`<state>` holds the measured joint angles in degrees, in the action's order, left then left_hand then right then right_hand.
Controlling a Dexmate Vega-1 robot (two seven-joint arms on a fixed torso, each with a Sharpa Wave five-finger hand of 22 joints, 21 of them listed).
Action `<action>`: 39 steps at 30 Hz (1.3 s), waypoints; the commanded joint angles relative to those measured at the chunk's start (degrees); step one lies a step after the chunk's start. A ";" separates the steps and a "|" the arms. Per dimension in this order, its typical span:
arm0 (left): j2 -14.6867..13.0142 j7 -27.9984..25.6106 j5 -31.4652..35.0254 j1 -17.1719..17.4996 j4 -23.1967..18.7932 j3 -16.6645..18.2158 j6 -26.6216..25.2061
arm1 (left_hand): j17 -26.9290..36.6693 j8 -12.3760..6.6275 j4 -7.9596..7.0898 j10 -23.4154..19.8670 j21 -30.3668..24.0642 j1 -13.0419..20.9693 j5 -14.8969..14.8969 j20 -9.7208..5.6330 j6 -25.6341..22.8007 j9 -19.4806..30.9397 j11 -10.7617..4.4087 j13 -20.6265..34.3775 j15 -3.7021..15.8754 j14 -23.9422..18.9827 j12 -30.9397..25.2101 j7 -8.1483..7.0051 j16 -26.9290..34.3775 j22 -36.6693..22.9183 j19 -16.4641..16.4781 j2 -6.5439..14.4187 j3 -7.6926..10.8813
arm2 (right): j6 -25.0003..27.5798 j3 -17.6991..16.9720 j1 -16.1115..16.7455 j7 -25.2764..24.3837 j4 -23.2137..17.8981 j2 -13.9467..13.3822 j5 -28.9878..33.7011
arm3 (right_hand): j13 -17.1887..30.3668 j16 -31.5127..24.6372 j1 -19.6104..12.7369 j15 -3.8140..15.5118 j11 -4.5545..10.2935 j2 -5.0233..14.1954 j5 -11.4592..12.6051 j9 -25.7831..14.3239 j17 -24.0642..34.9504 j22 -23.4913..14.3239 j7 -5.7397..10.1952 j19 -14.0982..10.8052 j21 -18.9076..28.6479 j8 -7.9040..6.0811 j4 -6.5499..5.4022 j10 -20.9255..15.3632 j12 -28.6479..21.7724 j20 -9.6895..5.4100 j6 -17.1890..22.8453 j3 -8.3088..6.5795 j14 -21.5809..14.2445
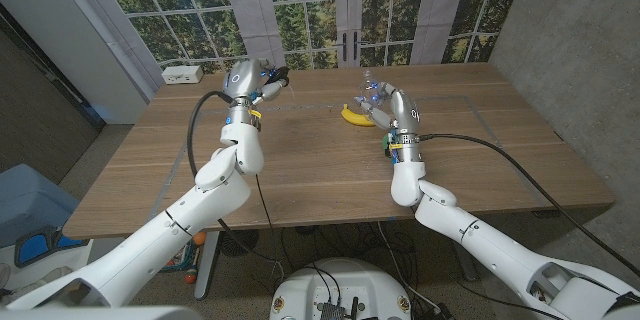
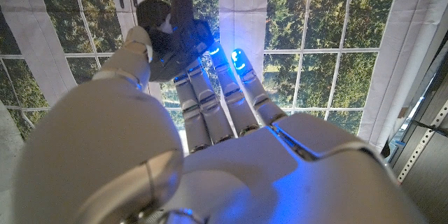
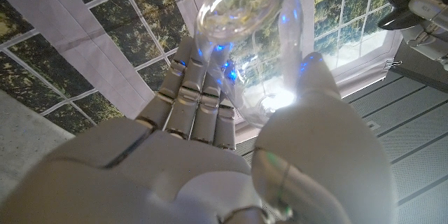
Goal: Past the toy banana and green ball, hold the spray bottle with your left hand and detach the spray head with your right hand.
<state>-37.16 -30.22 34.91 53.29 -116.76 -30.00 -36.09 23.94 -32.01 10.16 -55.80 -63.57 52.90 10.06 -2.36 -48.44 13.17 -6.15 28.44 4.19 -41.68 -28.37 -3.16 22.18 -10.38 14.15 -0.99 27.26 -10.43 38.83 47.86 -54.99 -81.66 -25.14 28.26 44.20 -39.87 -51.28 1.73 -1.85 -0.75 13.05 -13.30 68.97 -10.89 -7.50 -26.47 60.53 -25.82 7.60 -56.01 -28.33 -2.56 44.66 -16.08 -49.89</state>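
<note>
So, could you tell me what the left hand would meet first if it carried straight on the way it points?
Probably nothing on the table: the left hand, gripping a dark spray head, points at the windows beyond, though depth is unclear.

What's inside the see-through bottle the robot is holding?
The clear bottle in the right hand looks empty; light shines through it. Its lower part is covered by the thumb.
</note>
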 commanded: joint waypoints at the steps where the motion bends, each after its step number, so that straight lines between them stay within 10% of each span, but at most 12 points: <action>1: -2.31 3.70 0.78 -1.21 0.05 -2.68 -3.94 | 0.01 0.15 0.07 -7.13 -0.25 8.13 -0.07 -3.65 -4.31 5.82 -6.19 3.23 9.69 -0.33 0.38 -3.58 -0.33 -0.17 0.37 7.44 -0.29 | 1.56 -0.20 1.90 7.41 -4.64 -1.93 -3.10 | -0.37 0.48 -8.12 10.60 9.32 7.77 0.34 0.01 -0.03 -0.02 13.35 0.58 0.49 0.08 0.19 -9.56 0.68 -7.17 16.42 -0.50 -3.93; 39: -3.45 10.43 9.93 -7.18 7.23 -14.03 -11.31 | -2.04 2.29 0.06 -8.39 0.25 9.93 -0.10 -3.05 -3.79 2.91 -6.17 1.53 9.66 0.49 3.40 -2.52 -2.22 -0.01 -0.17 6.46 -0.80 | 0.07 1.84 0.16 23.45 -0.60 0.23 -13.01 | -3.88 17.77 -7.86 10.61 10.71 7.35 0.02 1.30 -15.11 0.46 14.81 3.61 1.55 1.90 0.19 -10.50 3.61 -6.01 16.38 -1.04 3.54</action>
<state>-40.72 -22.72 39.06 49.32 -112.78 -38.30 -43.66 21.79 -29.86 10.41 -57.64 -63.32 54.26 9.71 -2.36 -48.93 16.07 -6.13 29.88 4.06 -41.53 -24.99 -2.69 20.12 -10.40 14.15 -2.34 26.59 -9.44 40.31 48.51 -35.05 -83.62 -25.64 18.23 40.27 -22.37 -51.96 2.39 -1.53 -1.43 13.15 -11.98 53.98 -10.27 -7.50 -23.19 61.85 -24.05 7.92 -56.32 -24.81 -2.56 44.66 -16.40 -49.24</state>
